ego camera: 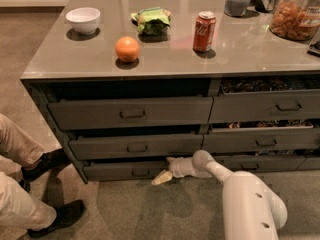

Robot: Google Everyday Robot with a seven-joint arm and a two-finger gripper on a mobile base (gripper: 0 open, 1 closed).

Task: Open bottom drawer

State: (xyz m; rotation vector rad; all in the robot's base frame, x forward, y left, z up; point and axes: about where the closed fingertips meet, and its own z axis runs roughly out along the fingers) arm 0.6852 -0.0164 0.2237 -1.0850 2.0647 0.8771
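The bottom drawer (122, 170) is the lowest, shallow dark grey-brown panel of the left stack, with a small dark pull handle (140, 173) at its centre. It stands pulled out a little, like the two drawers above it. My gripper (165, 173) is at floor level at the right end of this drawer's front, to the right of the handle. One pale finger (162, 177) points down-left toward the carpet. The white arm (235, 189) reaches in from the lower right.
A seated person's legs and black shoes (47, 163) are at the left, close to the cabinet corner. On the counter stand a white bowl (83, 20), an orange (127, 49), a green bag (151, 20), a red can (204, 31) and a snack jar (295, 14). The right-hand drawer stack (265, 141) is partly open.
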